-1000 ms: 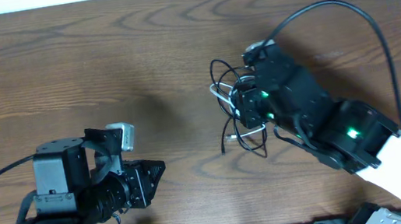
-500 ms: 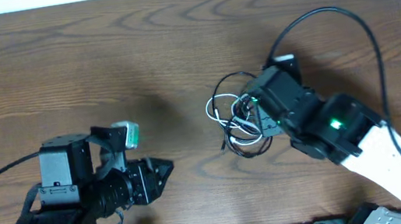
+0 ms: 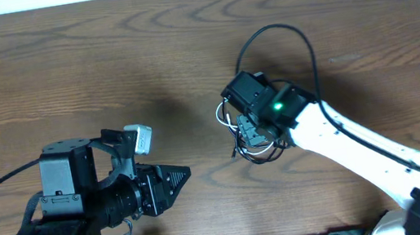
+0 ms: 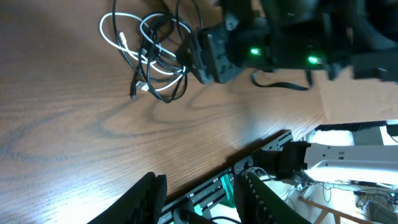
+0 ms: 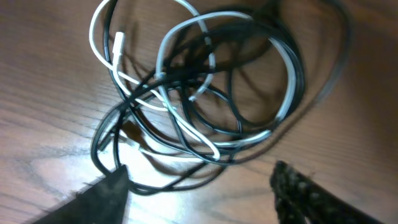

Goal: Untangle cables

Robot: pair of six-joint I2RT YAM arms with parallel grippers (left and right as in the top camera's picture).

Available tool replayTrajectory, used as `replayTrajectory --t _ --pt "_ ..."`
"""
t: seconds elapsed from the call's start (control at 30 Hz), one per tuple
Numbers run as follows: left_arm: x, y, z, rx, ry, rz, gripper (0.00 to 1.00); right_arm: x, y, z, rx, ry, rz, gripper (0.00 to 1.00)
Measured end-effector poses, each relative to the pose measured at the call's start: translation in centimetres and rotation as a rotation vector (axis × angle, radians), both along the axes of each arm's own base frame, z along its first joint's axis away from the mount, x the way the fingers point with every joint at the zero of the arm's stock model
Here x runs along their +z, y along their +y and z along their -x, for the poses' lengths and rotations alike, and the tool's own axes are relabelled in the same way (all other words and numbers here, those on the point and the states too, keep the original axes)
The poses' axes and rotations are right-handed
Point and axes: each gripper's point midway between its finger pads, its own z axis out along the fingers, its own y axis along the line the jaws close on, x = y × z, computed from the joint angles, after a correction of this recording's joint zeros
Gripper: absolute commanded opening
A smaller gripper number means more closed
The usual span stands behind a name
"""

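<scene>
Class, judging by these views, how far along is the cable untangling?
Done: nothing visible; the white cable and black cables lie looped together. In hand: the right gripper hovers open over them, holding nothing; the left gripper is open, well away. Left: all the separating.

right gripper (image 3: 253, 132): lowering, open, above the cables (image 5: 163, 78) | cables: falling loose, spreading flat | left gripper (image 3: 178, 174): edging slightly right

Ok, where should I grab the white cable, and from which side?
Probably take the white cable on its outer loop beside the free plug end, coming down from above with the right gripper. That arc lies on the table, clear of the black cables; elsewhere they cross it.
</scene>
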Motion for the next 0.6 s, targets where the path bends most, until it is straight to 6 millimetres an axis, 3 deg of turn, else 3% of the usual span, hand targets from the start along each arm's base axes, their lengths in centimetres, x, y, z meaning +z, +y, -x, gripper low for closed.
replayTrajectory --t 0.07,0.2,0.33,0.37,0.43,0.5,0.6 --pt "-0.1 0.0 0.1 0.001 0.008 -0.002 0.41 -1.1 0.3 -0.2 0.066 0.017 0.031 0.58" --pt "-0.2 0.1 0.3 -0.007 0.009 -0.009 0.43 -4.3 0.1 0.1 0.198 0.097 0.127 0.67" --pt "-0.3 0.1 0.4 -0.017 0.005 -0.016 0.46 -6.9 -0.1 0.5 0.274 0.165 0.19 0.67" --pt "-0.3 0.1 0.4 -0.018 0.004 -0.016 0.46 -7.4 -0.1 0.5 0.284 0.175 0.198 0.64" --pt "-0.3 0.1 0.4 -0.023 -0.001 -0.019 0.46 -8.4 -0.1 0.5 0.304 0.191 0.214 0.41" --pt "-0.3 0.1 0.4 -0.025 -0.002 -0.02 0.46 -9.1 0.0 0.4 0.314 0.197 0.222 0.25" --pt "-0.3 0.1 0.5 -0.027 -0.003 -0.021 0.47 -9.3 0.0 0.3 0.325 0.2 0.224 0.15"
